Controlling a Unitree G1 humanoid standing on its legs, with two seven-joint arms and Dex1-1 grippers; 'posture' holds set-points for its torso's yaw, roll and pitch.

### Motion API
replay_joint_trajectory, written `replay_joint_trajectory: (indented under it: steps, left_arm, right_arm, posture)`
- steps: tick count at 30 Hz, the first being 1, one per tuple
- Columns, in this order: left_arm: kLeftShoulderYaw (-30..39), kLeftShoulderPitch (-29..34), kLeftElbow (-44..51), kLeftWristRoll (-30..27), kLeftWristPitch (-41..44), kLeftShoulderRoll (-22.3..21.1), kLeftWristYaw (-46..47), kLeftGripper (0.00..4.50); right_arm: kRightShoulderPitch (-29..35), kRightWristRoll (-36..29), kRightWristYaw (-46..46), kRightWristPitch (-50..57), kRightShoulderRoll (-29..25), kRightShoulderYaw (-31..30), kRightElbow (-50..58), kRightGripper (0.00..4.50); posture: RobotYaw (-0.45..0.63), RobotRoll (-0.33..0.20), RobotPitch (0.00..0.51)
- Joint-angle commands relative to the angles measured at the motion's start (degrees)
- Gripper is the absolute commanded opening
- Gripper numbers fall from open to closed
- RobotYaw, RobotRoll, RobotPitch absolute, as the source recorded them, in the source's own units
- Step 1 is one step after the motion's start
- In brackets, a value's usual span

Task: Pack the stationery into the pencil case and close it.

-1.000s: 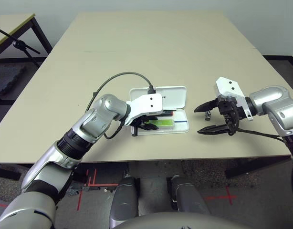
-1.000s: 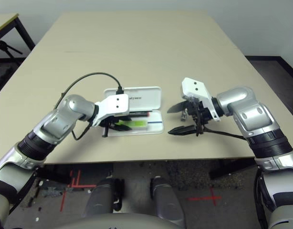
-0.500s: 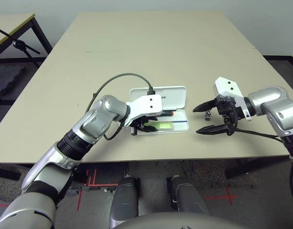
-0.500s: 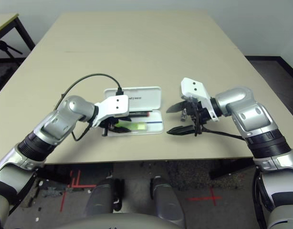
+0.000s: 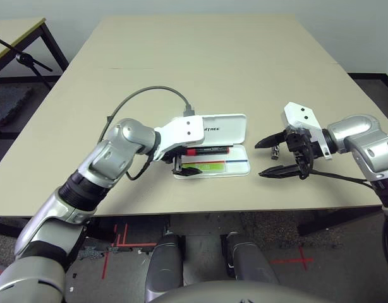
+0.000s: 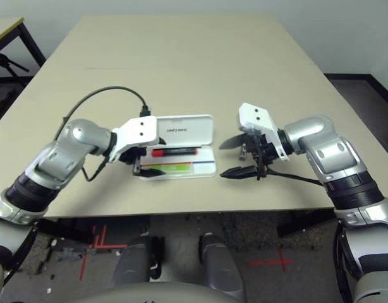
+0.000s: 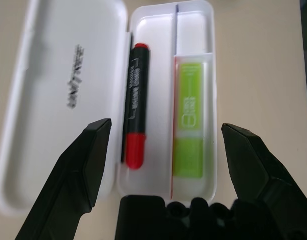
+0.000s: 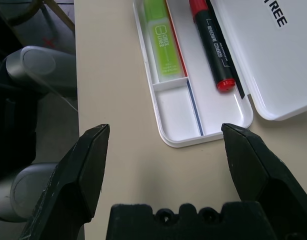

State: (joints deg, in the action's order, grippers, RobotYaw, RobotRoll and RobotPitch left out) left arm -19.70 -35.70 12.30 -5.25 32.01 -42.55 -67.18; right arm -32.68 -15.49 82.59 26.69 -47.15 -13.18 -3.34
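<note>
My left gripper [image 5: 181, 161], jaws apart, hovers at the open case's [image 5: 239, 165] left end; bare table [image 5: 200, 69] spans upper centre. My right gripper [image 5: 276, 157], right of centre, also stands apart.

Pale tabletop [image 5: 200, 76], another table [image 5: 16, 31], red floor markings [image 5: 301, 259].

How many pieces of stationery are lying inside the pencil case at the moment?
2: the black-and-red marker lies in the long compartment beside the lid, and the lime-green highlighter lies in the larger compartment across the divider.
</note>
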Motion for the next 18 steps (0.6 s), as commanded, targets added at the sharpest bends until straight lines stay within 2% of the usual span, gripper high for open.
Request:
replay_joint_trajectory:
  steps: [1,4,7,12,18]
  left_arm:
    - [5.96,2.56,3.12,-4.87,-0.54,-3.82,-2.72,4.46]
    - [10.41,5.25,5.01,-7.92,-1.01,-8.21,-4.80,4.46]
    - [14.42,6.87,6.93,-11.21,-0.24,-10.65,-5.49,4.46]
    - [16.90,7.60,9.06,-14.59,1.57,-10.80,-4.18,4.46]
    - [15.83,8.69,9.73,-14.49,1.46,-10.46,-2.48,4.46]
  right_arm:
    - [0.70,0.62,0.03,0.21,-1.48,0.18,-0.04,4.50]
    - [0.74,0.41,-0.08,0.47,-1.95,0.40,-0.44,4.50]
    - [0.79,0.36,-0.08,0.48,-2.11,0.52,-0.86,4.50]
    - [0.57,1.26,-1.38,3.61,-2.73,-0.10,-0.73,4.50]
    - [-2.58,2.42,-10.63,18.67,-1.72,1.32,1.27,4.50]
  posture:
    - [-0.01,0.000,0.103]
    - [-0.01,0.000,0.109]
    - [0.00,0.000,0.114]
    - [0.01,0.000,0.121]
    - [0.00,0.000,0.128]
